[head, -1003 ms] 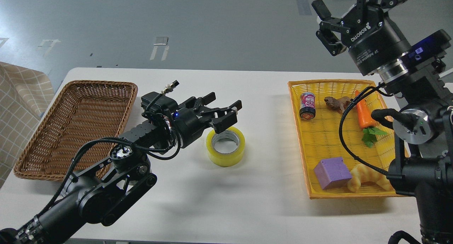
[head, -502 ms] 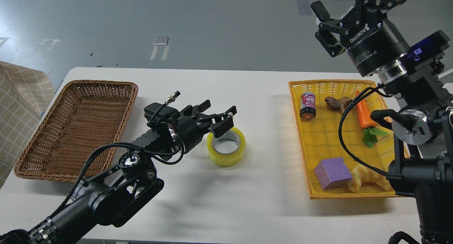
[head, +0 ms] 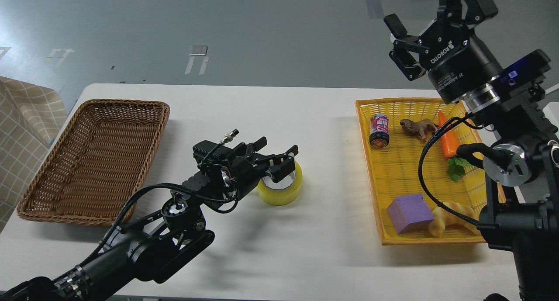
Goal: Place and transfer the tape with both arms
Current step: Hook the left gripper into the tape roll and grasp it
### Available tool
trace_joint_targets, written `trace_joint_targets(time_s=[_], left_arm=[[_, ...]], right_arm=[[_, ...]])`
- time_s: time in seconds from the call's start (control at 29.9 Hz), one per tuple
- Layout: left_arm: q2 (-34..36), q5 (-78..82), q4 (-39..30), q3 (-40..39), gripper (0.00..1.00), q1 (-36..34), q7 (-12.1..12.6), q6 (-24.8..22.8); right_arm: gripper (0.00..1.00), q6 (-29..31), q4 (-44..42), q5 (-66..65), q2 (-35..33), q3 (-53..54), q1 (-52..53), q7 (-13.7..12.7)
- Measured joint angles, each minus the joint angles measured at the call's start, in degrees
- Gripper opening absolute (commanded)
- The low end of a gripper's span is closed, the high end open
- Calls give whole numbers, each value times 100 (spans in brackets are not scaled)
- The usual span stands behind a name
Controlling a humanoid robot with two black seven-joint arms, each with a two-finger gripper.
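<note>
The tape [head: 284,192], a yellow translucent roll with a grey-white core, lies flat on the white table [head: 279,117] near its middle. My left gripper [head: 277,154] is open and low over the roll's top left, its near finger overlapping the core opening. The fingers hide part of the roll's top. My right gripper [head: 426,23] is open and empty, raised high above the far end of the yellow basket [head: 366,139], with its far finger partly cut off by the top edge.
A brown wicker basket [head: 35,192] sits at the left, nothing in it. The yellow basket at the right holds a drink can [head: 379,130], a brown toy animal [head: 417,127], a carrot [head: 448,137], a purple cube [head: 409,213] and a croissant [head: 454,214]. A checked cloth [head: 22,122] is at far left.
My left gripper has dropped lower and shifted slightly right onto the tape, still open. The right gripper has barely moved. The tape has stayed in place.
</note>
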Motion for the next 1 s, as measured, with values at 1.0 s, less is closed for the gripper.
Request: trace_joint_targets(time_s=[1.0], left_arm=[[616,0,377,1304,98,-422,-82,533]], right_arm=[[100,-9,-6,5,-99,24,-172,0]])
